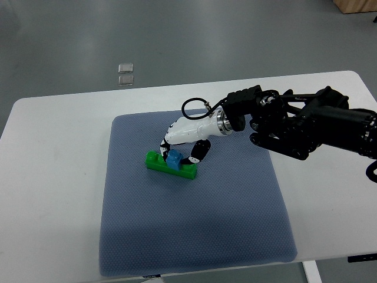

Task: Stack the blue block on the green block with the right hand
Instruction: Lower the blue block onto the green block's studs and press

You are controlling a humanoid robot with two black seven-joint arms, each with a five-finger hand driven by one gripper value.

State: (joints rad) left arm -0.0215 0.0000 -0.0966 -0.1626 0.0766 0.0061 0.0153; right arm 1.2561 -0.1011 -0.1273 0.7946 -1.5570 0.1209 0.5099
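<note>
A long green block [156,161] lies on the grey-blue mat [194,236], slanting down to the right. A small blue block [174,159] sits on top of its middle. My right hand [179,154], white with black joints, reaches in from the right on a black arm [312,124]. Its fingers [199,152] curl down around the blue block, one on each side, touching or nearly touching it. The left arm does not show.
The mat covers the middle of a white table [53,177]. Two small clear squares [125,73] lie on the grey floor beyond the table's far edge. A wooden piece [356,6] sits at the top right corner.
</note>
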